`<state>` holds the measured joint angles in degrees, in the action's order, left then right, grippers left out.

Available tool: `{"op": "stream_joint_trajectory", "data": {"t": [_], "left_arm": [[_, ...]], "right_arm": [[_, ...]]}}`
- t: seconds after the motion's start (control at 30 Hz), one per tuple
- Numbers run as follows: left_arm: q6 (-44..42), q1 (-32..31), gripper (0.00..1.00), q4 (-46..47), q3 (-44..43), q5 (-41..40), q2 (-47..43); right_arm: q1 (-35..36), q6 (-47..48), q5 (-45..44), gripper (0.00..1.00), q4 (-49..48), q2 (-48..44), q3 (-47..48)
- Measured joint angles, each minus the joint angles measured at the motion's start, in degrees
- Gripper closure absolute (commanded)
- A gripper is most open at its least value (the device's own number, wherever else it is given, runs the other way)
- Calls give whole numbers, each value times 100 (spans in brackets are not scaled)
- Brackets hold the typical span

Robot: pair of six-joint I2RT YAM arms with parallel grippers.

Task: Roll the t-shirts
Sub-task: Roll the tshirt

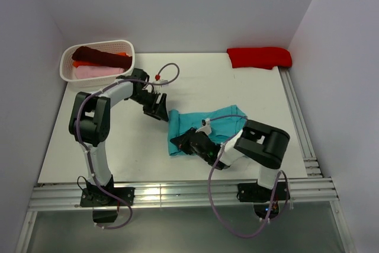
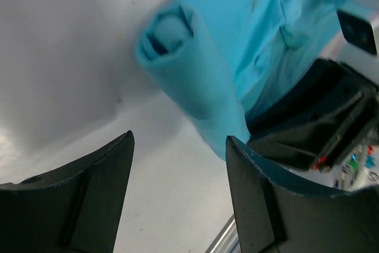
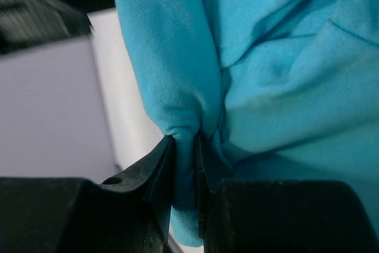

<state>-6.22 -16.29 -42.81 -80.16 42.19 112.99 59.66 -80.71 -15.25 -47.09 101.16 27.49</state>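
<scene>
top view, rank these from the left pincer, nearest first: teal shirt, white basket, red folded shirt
1. Teal cloth t-shirt, partly rolled, mid-table, just to the right of the left pincer.
2. White plastic lattice basket, back-left corner of the table.
3. Bright red folded t-shirt, back-right corner, clearly the farthest.

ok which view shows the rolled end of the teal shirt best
Left wrist: it looks straight into the open end of the rolled teal t-shirt. The top view shows the whole shirt small, its rolled edge partly behind the right gripper. The right wrist view shows only cloth pinched between that gripper's jaws.
</scene>
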Motion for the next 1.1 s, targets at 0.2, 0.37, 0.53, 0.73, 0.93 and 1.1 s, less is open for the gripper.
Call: {"op": "stream_joint_trajectory", "data": {"t": [0.2, 0.37, 0.53, 0.73, 0.93, 1.1], "left_arm": [[-9, 0, 32, 492, 588, 468, 55], [295, -2, 37, 1082, 686, 664, 205], [686, -24, 51, 1314, 664, 525, 271], [1008, -271, 83, 1257, 557, -153, 286], [1099, -575, 96, 973, 358, -942, 179], [1143, -721, 97, 802, 236, -1370, 149]], "right_arm": [[-166, -787, 422, 82, -2264, 1246, -229], [-195, -1215, 570, 82, -3268, 1917, -195], [-197, -1211, 568, 76, -3504, 2022, -190], [-223, -1250, 632, 55, -3379, 1884, -188], [-229, -933, 739, 45, -2079, 1010, -116], [-181, -468, 640, 40, -107, 225, 339]]}}
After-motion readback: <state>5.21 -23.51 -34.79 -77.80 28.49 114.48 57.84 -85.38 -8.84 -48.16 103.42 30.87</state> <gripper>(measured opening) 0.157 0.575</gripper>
